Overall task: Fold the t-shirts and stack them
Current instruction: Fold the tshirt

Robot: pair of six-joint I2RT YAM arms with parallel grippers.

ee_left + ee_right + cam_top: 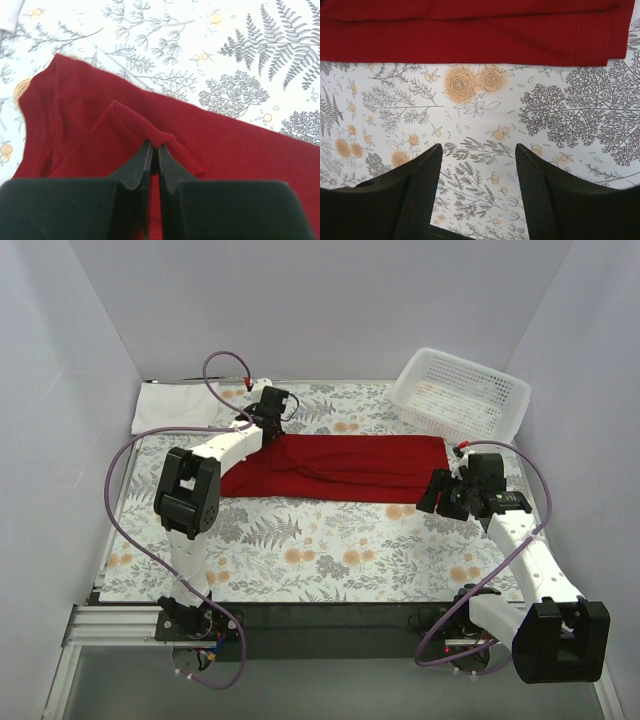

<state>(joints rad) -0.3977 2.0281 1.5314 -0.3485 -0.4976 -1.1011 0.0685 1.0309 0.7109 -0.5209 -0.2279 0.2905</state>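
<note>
left claw point(156, 147) clamped on 1 red t-shirt point(240, 155) | right claw point(479, 150) agape | 1 white t-shirt point(165, 408) folded | 1 basket point(450, 422)

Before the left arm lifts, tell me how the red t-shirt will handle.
Probably floppy: the red t-shirt puckers into a ridge where the left gripper pinches it. Likely to sag and trail, since most of it lies spread on the table. Probably light: thin cloth.

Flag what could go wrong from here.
1. The left end effector is shut on just a thin pinch of the red shirt; it may slip when lifted.
2. The right end effector is open over bare tablecloth, short of the shirt; a one-sided pull could bunch it.
</note>
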